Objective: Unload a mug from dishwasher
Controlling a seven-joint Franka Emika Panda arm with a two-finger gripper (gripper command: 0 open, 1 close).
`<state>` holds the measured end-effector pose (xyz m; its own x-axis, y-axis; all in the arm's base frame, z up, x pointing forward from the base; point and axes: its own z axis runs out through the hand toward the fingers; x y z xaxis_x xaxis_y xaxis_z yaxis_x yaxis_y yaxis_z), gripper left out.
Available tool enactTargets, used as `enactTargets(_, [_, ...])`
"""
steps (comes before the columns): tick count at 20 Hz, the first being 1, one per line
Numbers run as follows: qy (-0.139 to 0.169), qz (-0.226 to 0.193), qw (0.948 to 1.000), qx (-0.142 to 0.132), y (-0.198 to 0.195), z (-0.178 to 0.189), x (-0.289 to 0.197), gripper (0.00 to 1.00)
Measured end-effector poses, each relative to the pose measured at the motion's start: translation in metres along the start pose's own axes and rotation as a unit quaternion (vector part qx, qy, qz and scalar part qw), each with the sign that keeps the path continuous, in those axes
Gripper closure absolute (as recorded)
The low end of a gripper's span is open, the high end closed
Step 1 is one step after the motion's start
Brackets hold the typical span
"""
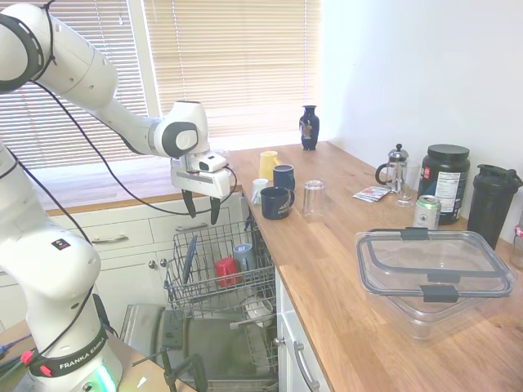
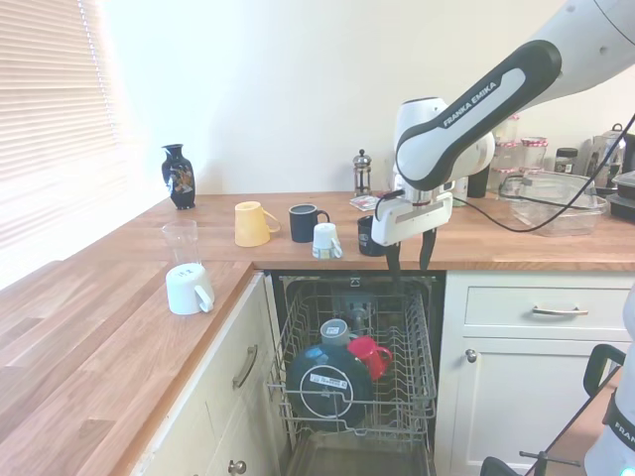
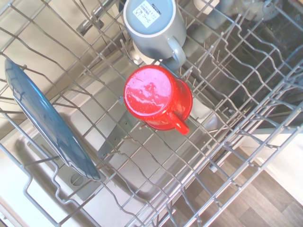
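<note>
In the first exterior view the open, empty claw (image 1: 203,211) is hanging left of centre, above the dishwasher (image 1: 214,282) rack, where the red mug (image 1: 226,270) is sitting upside down (presumably to drain), beside the grey-blue cup (image 1: 243,256).

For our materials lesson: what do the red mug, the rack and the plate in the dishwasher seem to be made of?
Red mug: probably glazed ceramic or enamel, given the glossy highlights on its base. Rack: grey coated metal wire. Plate: dark blue, smooth sheen, likely glazed ceramic.

The white arm (image 1: 90,90) reaches out sloping downward, wrist turned down, gripper (image 1: 202,208) jaws parted.
</note>
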<state>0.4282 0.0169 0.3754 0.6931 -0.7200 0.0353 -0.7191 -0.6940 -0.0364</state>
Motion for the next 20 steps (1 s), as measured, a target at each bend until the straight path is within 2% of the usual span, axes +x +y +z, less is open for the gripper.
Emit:
enactTargets(8, [0.003, -0.017, 0.9998, -0.014, -0.009, 0.008, -0.002, 0.0])
enactTargets(14, [0.018, -0.051, 0.9966, -0.062, -0.036, 0.043, -0.001, 0.0])
enactTargets(20, [0.012, -0.088, 0.9913, -0.098, -0.059, 0.081, 0.006, 0.0])
